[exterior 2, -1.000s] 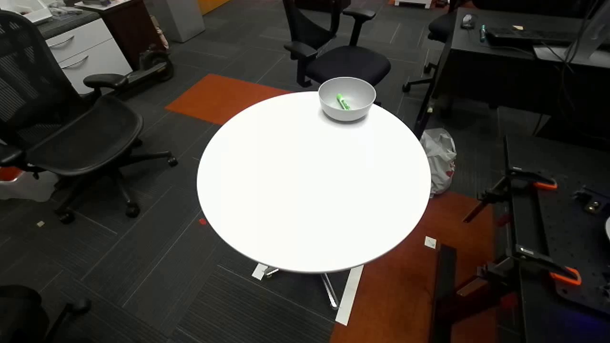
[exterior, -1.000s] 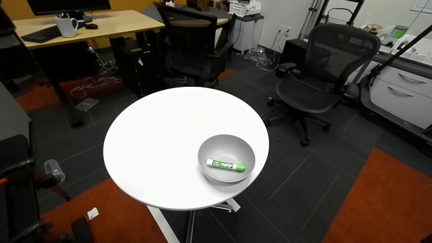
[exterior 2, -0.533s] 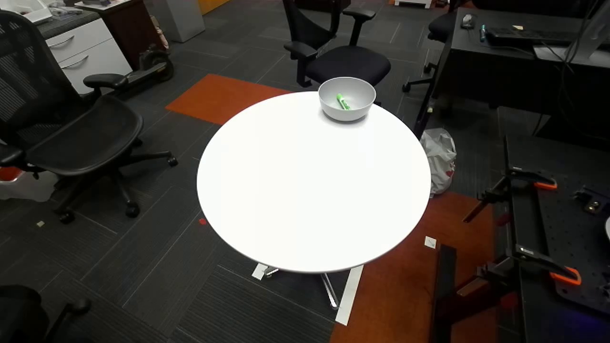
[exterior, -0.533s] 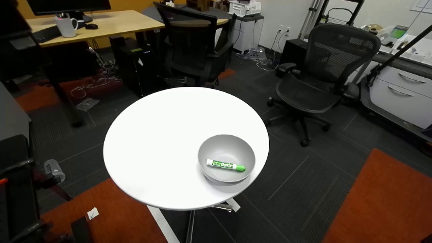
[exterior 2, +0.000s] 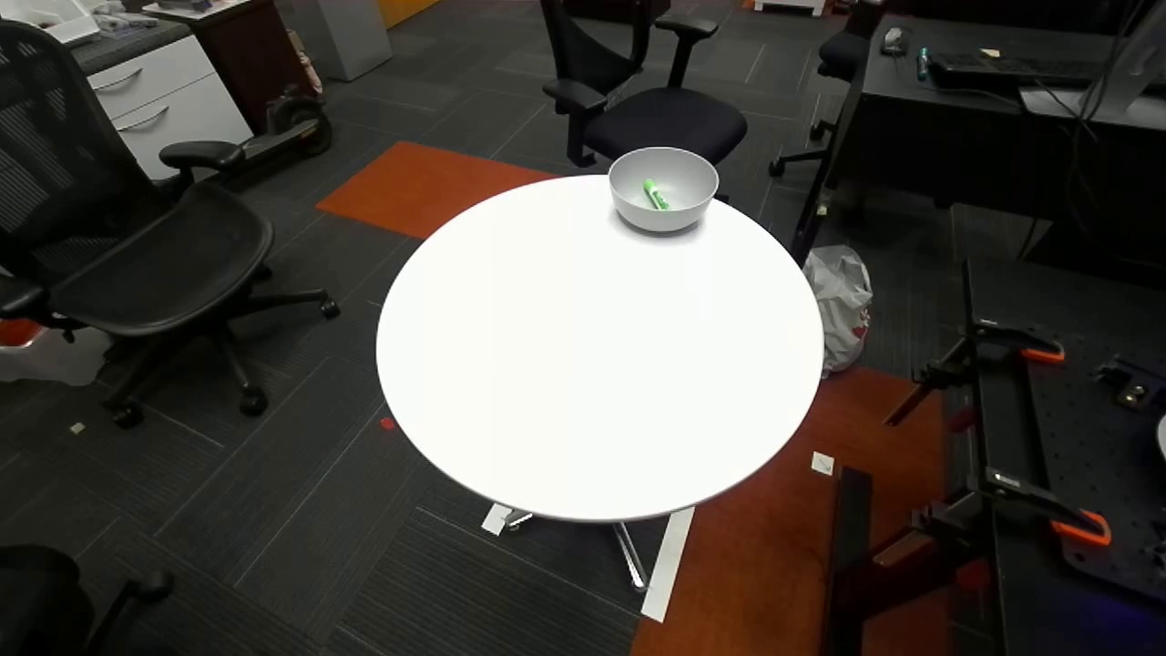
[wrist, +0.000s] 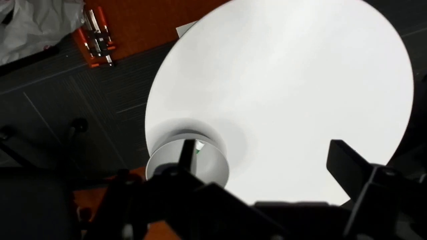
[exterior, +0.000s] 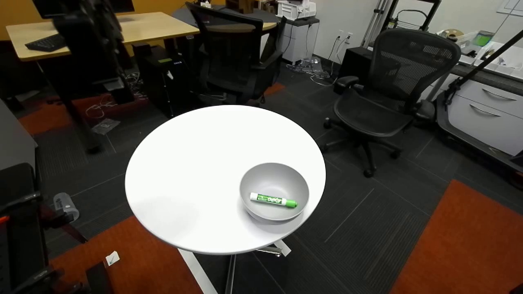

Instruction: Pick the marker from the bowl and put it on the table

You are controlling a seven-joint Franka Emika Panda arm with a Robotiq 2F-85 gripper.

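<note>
Because the marker [exterior: 273,199] lies inside the bowl [exterior: 273,174], the jaws must be aligned over the bowl before any descent. In an exterior view, the bowl stands just inside the lower right edge of the round worktop [exterior: 192,163], and the arm [exterior: 83,43] appears beyond the upper left edge, well apart from the bowl. In the wrist view, the bowl sits at the lower left edge, partly covered by the jaw on that side. Jaw state: wide apart, holding nothing. Critical relation: the middle of the gap falls on bare worktop, whereas the marker shows only as a short whitish and green end immediately on the inner side of the same jaw; the remainder is hidden. The next move probably requires a sideways shift to the left of the wrist view, toward the worktop edge at the bowl, until the marker is centred in the gap. Long axis: in an exterior view, the whitish end points toward the middle of the worktop and the green cap [exterior: 291,203] toward the right edge. The jaws should close across this axis; whether the wrist angle suits cannot be told. Insufficient shift would likely set one jaw on the bowl.
</note>
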